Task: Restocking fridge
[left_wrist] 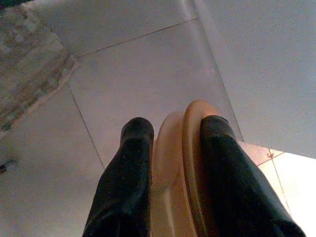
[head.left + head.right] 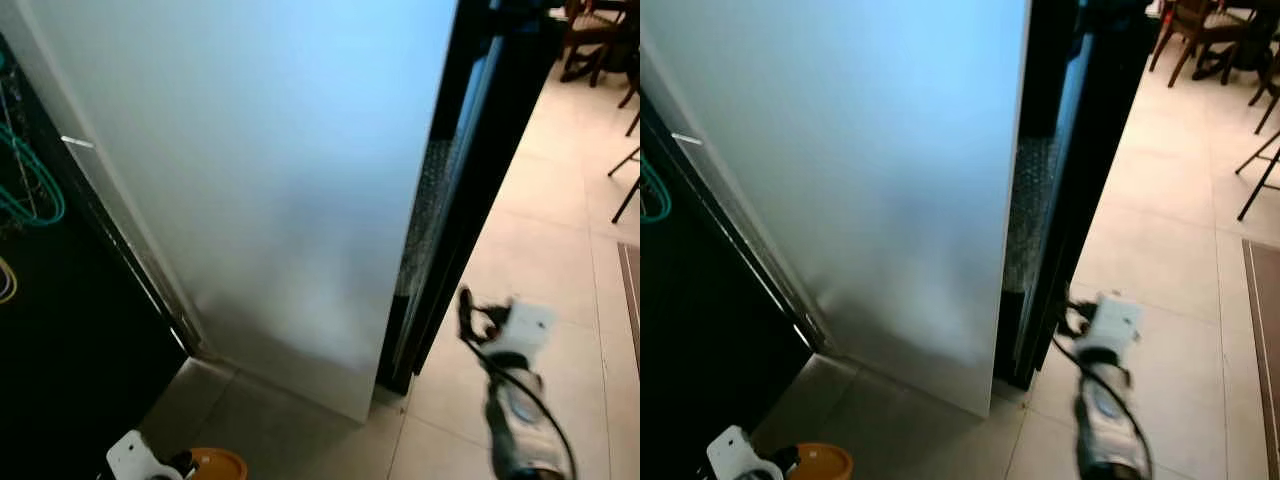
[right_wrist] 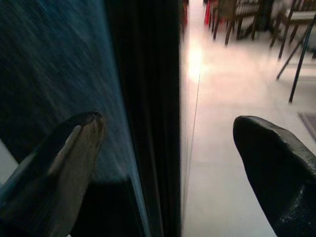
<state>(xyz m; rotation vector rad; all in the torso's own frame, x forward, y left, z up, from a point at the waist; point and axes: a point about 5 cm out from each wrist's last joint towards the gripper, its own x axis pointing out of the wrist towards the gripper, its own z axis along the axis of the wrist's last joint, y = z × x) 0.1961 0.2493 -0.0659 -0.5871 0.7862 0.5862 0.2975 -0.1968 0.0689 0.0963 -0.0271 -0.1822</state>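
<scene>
Nearest, low at the robot's left side, the left gripper [image 1: 170, 140] has its two black fingers [image 1: 129, 168] closed on an orange round-rimmed object [image 1: 185, 163], one finger pressed against each face of it, with the rim poking out just beyond the fingertips; what the object is cannot be told. Beyond those fingertips lies pale tiled floor [image 1: 123, 74]. In the head views the same orange object [image 2: 218, 465] sits at the bottom edge beside the white wrist housing. On the robot's right, the right gripper [image 3: 173, 148] has its fingers [image 3: 276, 163] spread wide apart and holding nothing; between them, just ahead, runs the dark edge of the open fridge door [image 3: 148, 98], with the left-hand finger toward the dark textured side and the right-hand finger over open floor. The right arm [image 2: 510, 400] is blurred. Farther on stands the fridge's broad white side panel [image 2: 270, 170]. Farthest, past the fingers, chairs [image 3: 237, 19] stand on the tiles.
</scene>
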